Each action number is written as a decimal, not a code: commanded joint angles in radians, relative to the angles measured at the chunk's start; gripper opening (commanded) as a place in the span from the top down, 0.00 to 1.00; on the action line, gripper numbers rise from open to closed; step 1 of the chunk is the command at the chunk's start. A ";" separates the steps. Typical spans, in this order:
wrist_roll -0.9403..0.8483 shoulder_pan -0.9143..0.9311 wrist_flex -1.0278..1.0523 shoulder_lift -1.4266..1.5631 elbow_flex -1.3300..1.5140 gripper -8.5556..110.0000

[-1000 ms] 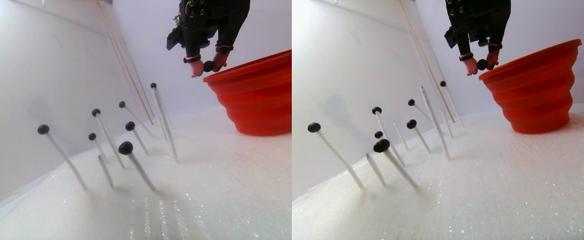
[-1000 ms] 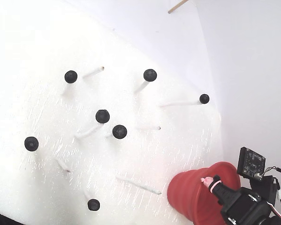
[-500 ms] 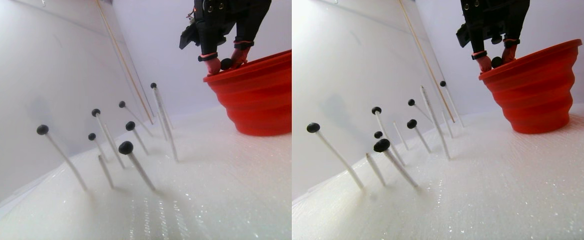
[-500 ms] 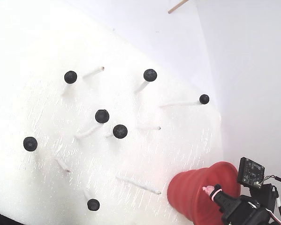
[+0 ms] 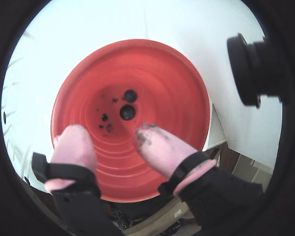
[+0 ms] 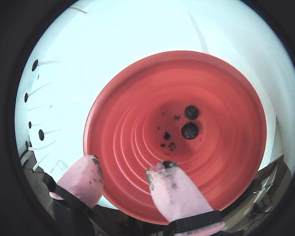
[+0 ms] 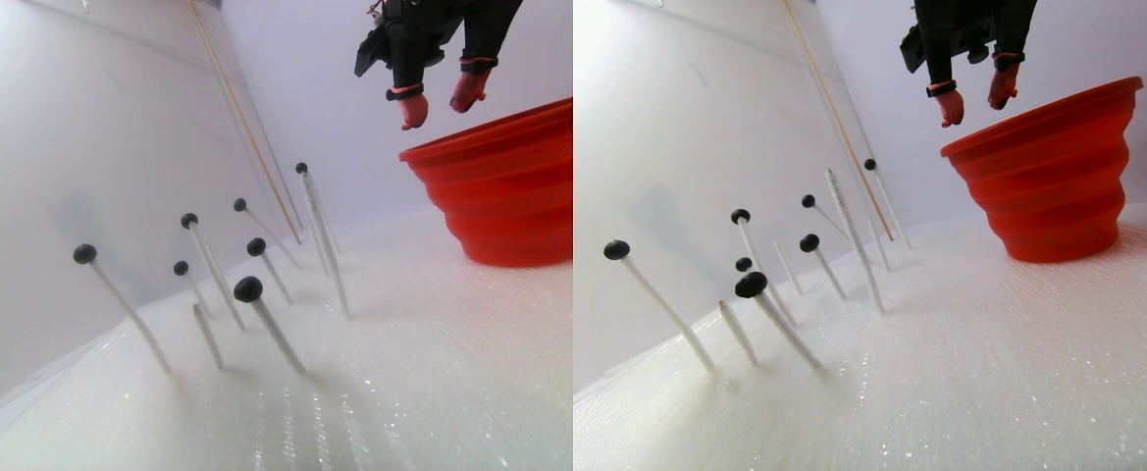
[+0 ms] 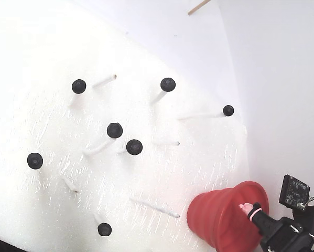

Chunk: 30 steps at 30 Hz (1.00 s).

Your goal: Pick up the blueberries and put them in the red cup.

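Observation:
The red cup (image 7: 499, 196) stands at the right of the white foam in the stereo pair view and at the bottom right in the fixed view (image 8: 219, 215). My gripper (image 7: 436, 110) hangs open just above its rim, nothing between the pink fingertips (image 5: 73, 142). Both wrist views look straight down into the cup (image 6: 127, 128), where two blueberries (image 5: 127, 112) (image 6: 190, 130) lie on the bottom among dark smudges. Several more blueberries (image 8: 114, 130) sit on top of thin white sticks to the left of the cup, one nearest the stereo camera (image 7: 247, 288).
Some white sticks (image 8: 154, 207) stand or lean bare in the foam base (image 8: 52, 121). A wooden dowel (image 8: 198, 6) leans against the white back wall. A black part (image 5: 248, 69) of the arm juts in at the right of a wrist view.
My gripper moved over the cup's rim, opened and let go of the blueberry it held, then rose slightly. The berry now lies in the cup.

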 commanded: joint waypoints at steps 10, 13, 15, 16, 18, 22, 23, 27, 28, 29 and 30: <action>0.011 -0.104 0.006 0.132 -0.109 0.78; 0.000 -0.126 0.005 0.135 -0.117 0.78; -0.009 -0.138 0.000 0.137 -0.118 0.78; -0.014 -0.146 -0.009 0.140 -0.114 0.78; -0.025 -0.161 -0.017 0.141 -0.112 0.78; -0.038 -0.187 -0.035 0.150 -0.106 0.78; -0.038 -0.192 -0.038 0.150 -0.106 0.78; -0.031 -0.210 -0.043 0.144 -0.118 0.78; -0.029 -0.218 -0.043 0.141 -0.121 0.78; -0.029 -0.224 -0.044 0.137 -0.124 0.78; -0.028 -0.230 -0.049 0.133 -0.126 0.78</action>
